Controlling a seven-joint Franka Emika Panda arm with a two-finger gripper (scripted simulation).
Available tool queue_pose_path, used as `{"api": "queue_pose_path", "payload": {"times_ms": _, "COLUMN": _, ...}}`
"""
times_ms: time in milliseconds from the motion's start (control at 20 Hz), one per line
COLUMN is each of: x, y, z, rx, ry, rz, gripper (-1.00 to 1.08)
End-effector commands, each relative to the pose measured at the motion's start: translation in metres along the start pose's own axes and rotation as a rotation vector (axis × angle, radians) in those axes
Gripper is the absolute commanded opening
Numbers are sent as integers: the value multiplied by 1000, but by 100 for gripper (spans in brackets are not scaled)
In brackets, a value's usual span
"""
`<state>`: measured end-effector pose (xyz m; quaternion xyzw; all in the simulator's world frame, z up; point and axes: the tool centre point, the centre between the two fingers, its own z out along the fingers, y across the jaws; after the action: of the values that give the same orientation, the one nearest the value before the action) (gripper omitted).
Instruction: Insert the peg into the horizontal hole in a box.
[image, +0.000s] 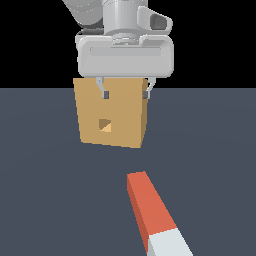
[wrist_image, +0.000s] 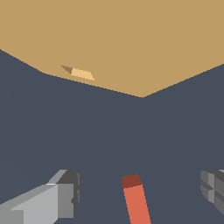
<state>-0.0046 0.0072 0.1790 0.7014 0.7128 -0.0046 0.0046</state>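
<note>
Tan box (image: 111, 112) sits on the counter (image: 45, 190) with its hole (image: 105, 125) facing the camera; the peg (image: 152, 212) lies well in front, red end toward it. From the wrist, the tool (wrist_image: 139, 192) hangs spread wide and empty above the peg; an off-centre descent could knock it askew.

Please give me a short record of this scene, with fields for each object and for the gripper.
peg: lies flat on the floor, red-orange end toward the box, grey-white end nearest the exterior camera
box: tan cube, standing on the floor beyond the peg
hole: small square opening in the box face that looks toward the peg
gripper: open, holding nothing, raised in front of the box's upper part
peg and box: apart, not touching
</note>
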Motion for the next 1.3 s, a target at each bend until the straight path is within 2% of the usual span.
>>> {"api": "queue_pose_path", "payload": {"times_ms": 0, "x": 0, "y": 0, "z": 0, "rx": 0, "ry": 0, "rz": 0, "gripper": 100}}
{"api": "queue_pose_path", "payload": {"times_ms": 300, "x": -9, "y": 1, "z": 4, "rx": 0, "ry": 0, "rz": -8, "gripper": 100}}
{"api": "queue_pose_path", "payload": {"times_ms": 600, "x": -37, "y": 3, "z": 16, "rx": 0, "ry": 1, "rz": -31, "gripper": 100}}
{"api": "queue_pose_path", "payload": {"times_ms": 850, "x": -74, "y": 7, "z": 32, "rx": -1, "ry": 3, "rz": -62, "gripper": 100}}
{"api": "queue_pose_path", "payload": {"times_ms": 1250, "x": -147, "y": 20, "z": 65, "rx": -1, "ry": 7, "rz": -125, "gripper": 100}}
